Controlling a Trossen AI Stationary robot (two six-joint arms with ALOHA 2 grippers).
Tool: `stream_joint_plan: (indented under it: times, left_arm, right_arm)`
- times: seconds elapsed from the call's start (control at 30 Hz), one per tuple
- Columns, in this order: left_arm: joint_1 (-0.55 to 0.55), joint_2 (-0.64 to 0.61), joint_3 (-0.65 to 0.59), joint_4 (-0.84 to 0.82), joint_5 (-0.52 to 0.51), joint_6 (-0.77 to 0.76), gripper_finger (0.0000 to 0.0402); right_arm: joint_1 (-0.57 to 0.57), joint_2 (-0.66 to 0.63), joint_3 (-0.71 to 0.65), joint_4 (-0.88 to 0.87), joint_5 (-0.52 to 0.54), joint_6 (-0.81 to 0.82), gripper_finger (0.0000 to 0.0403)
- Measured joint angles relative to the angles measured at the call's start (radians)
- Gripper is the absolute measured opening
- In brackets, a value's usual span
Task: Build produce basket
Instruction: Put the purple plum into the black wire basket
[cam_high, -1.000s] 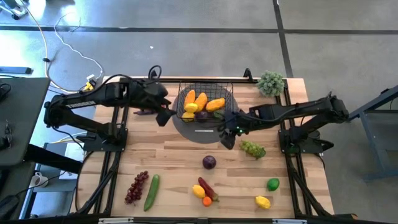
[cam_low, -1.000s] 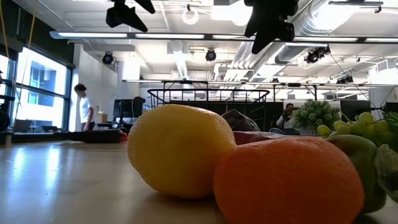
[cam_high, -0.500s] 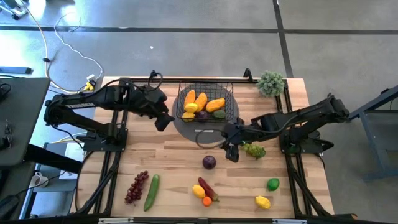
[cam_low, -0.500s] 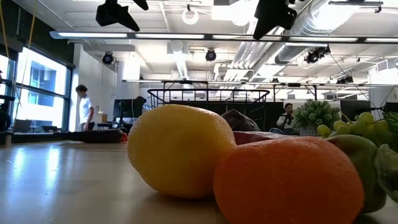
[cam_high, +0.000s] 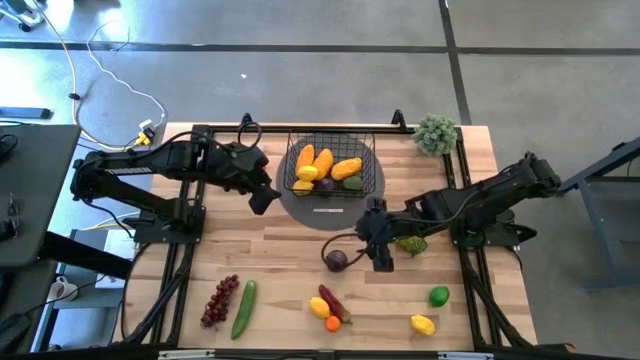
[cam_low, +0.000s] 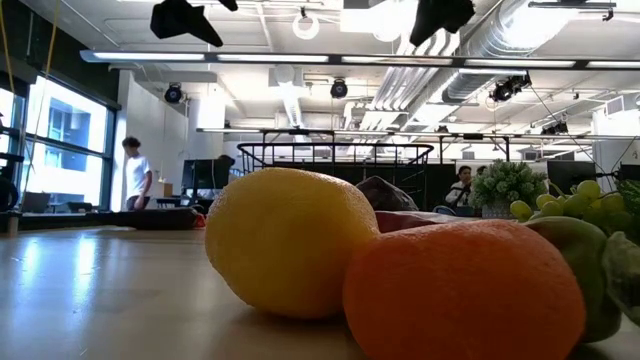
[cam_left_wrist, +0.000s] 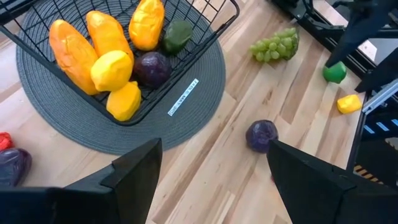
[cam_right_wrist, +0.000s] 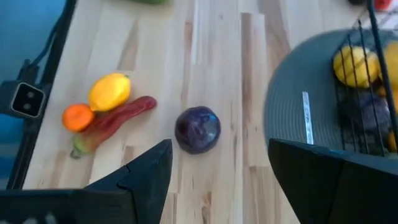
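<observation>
Right wrist view: plum (cam_right_wrist: 197, 129) lies beyond right pincer (cam_right_wrist: 214, 163) (fingers wide, empty).

two dark jointed arms, black looping cables, flat angular black end effector fingers (cam_left_wrist: 134, 171)

Both arms reach inward, left gripper (cam_high: 262, 196) and right gripper (cam_high: 381, 258) with jaws apart.

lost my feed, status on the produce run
Right gripper open, empty, hovering beside purple plum. Left gripper open, waiting left of basket. Nothing blocking the plum.
</observation>
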Motion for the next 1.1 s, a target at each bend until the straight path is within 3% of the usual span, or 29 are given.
stream_joint_plan:
  times: [0.47, 1.1]
  left_arm:
    - [-0.001, 0.001, 0.0, -0.001, -0.003, -0.018, 0.0278]
    - [-0.001, 0.001, 0.0, -0.011, -0.002, -0.018, 0.0278]
  right_arm:
    - [0.004, 0.158, 0.0, 0.112, -0.073, -0.126, 0.0248]
    - [0.001, 0.388, 0.0, 0.171, -0.073, -0.046, 0.0248]
